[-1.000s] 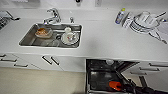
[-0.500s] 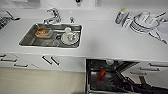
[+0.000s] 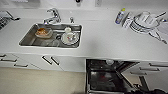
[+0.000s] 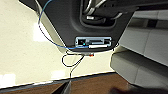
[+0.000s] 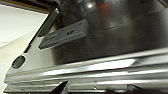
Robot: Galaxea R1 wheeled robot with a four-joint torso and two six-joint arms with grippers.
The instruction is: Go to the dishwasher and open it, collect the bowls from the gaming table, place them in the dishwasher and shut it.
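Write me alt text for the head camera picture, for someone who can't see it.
Looking down at a white kitchen counter, the dishwasher beneath it stands open, its dark interior showing. To the left, a steel sink under a tap holds dishes, one with orange food. Stacked white dishes and a bottle sit at the counter's far right.

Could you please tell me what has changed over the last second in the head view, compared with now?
The orange item that showed inside the dishwasher has almost gone from view. The dishwasher stands open below the counter as before, its dark inside showing. The dishes in the sink, the tap and the stacked white dishes at the far right all lie where they were.
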